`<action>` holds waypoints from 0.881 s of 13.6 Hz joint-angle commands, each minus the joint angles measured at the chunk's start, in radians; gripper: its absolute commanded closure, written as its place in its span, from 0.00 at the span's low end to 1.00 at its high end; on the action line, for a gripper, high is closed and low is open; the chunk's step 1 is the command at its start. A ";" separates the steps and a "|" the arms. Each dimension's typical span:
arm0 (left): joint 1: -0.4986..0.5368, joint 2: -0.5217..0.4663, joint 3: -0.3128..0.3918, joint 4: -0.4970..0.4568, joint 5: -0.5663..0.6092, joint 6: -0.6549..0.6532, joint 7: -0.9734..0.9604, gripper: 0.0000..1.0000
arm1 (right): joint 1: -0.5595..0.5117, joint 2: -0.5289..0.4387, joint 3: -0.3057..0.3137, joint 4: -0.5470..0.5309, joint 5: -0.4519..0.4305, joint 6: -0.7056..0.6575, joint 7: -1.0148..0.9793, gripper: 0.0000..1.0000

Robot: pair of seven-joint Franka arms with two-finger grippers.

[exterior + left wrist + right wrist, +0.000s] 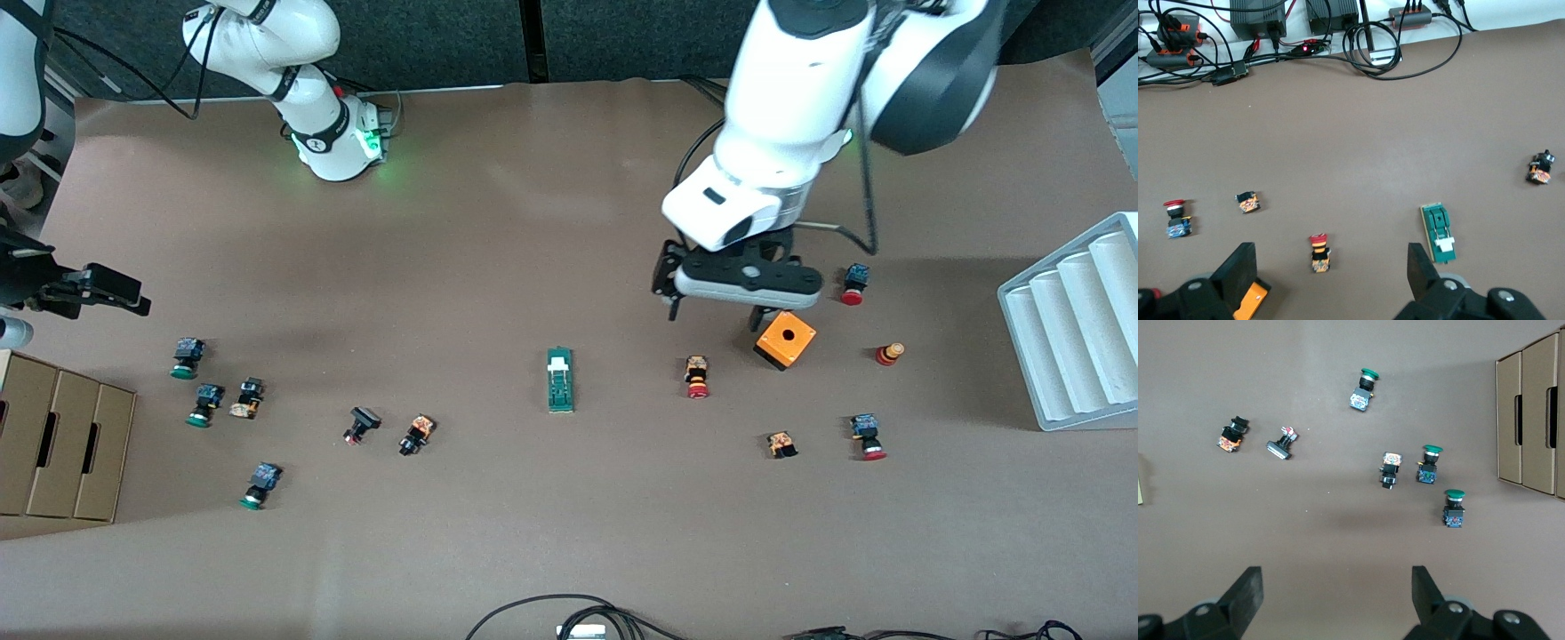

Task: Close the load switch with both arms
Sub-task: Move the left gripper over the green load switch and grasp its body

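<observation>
The load switch (560, 380) is a narrow dark-green block with a white sliding piece, lying flat mid-table. It also shows in the left wrist view (1438, 232). My left gripper (716, 307) hangs open and empty over the table, toward the left arm's end from the switch, with an orange cube (786, 339) by one finger. In its own view the left gripper (1331, 267) is open with a red-capped button (1319, 252) ahead of the fingers. My right gripper (124, 293) is at the right arm's end of the table. Its own view shows the right gripper (1337, 587) open over bare table.
Green-capped buttons (187, 357) and a cardboard box (62, 436) lie at the right arm's end. Red-capped buttons (698, 376) and a white ridged tray (1067, 338) are toward the left arm's end. Cables (569, 618) lie at the table's near edge.
</observation>
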 commanded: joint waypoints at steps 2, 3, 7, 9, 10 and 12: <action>-0.087 0.022 0.009 -0.091 0.153 0.150 -0.195 0.00 | 0.004 0.001 -0.002 0.010 -0.016 0.002 0.002 0.01; -0.116 0.026 0.009 -0.122 0.195 0.186 -0.250 0.00 | 0.002 0.001 -0.003 0.010 -0.016 0.002 0.002 0.01; -0.222 0.071 0.008 -0.199 0.441 0.251 -0.561 0.00 | 0.000 0.001 -0.003 0.010 -0.016 0.002 0.003 0.01; -0.262 0.118 -0.006 -0.197 0.546 0.253 -0.721 0.00 | 0.005 -0.001 -0.003 0.010 -0.016 0.002 0.003 0.01; -0.263 0.138 -0.028 -0.196 0.598 0.253 -0.790 0.00 | 0.007 -0.001 -0.002 0.010 -0.016 0.002 0.003 0.01; -0.271 0.187 -0.054 -0.193 0.709 0.254 -0.933 0.00 | 0.007 0.001 -0.002 0.010 -0.016 -0.001 0.002 0.01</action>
